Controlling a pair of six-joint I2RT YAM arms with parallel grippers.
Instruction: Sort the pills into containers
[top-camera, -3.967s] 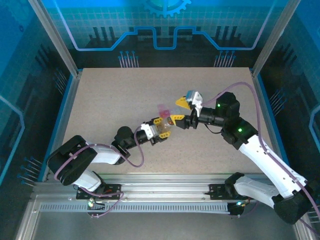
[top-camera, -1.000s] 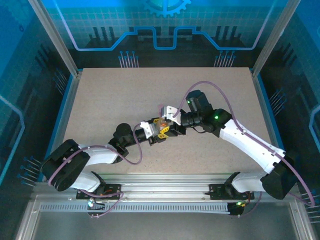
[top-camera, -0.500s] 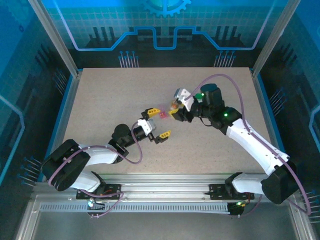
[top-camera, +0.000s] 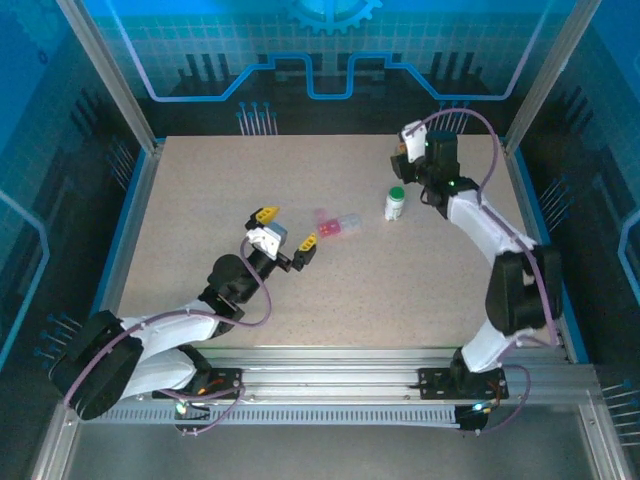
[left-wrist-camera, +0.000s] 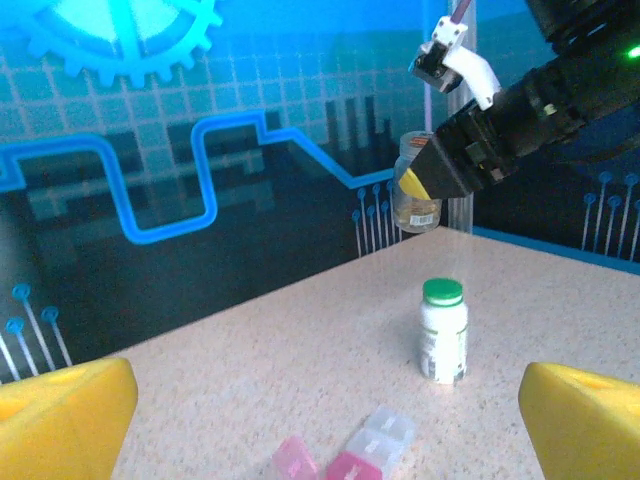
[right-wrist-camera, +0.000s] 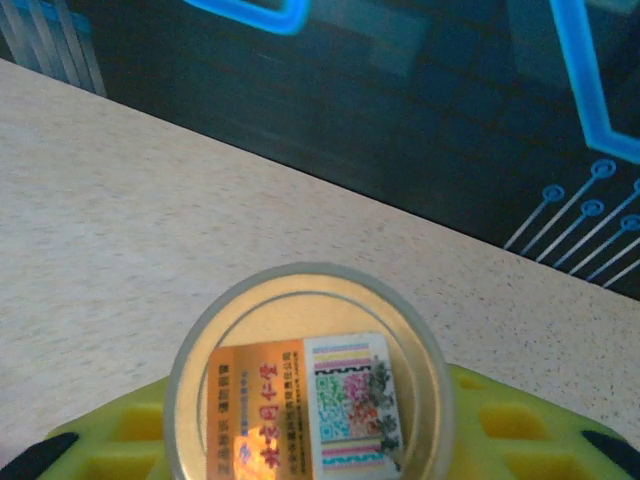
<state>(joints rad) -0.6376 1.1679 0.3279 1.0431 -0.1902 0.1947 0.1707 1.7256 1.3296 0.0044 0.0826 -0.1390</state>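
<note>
Room is lying open across most of the speckled beige table (top-camera: 200, 180): the far left quarter and the near right stretch are sitting bare. Along both sides blue rails (top-camera: 128, 230) are running, and the dark back wall (top-camera: 330, 110) with its blue line pattern is closing off the far edge.

My right claw (top-camera: 403, 155) is hanging close to the far right corner, just short of that wall, with little room behind it. It is clamping the brownish vial (left-wrist-camera: 417, 195) between its yellow fingers (right-wrist-camera: 500, 430), holding it clear above the table. My left claw (top-camera: 285, 227) is hovering left of the middle, its jaws standing wide apart and gripping nothing; its yellow fingertips (left-wrist-camera: 60, 415) are sitting at the two lower corners of my left wrist view.

The white bottle (top-camera: 396, 203) is standing upright on the table near my right claw, apart from it. The clear-and-pink container (top-camera: 338, 224) is lying flat between my left claw and the bottle, touching neither.

The vial is showing translucent and round, its flat end facing my right wrist camera and carrying an orange-and-white printed label (right-wrist-camera: 300, 400). The bottle is looking smooth and cylindrical under a green cap (left-wrist-camera: 443, 291). The container is showing small boxy compartments, some pink, some clear.
</note>
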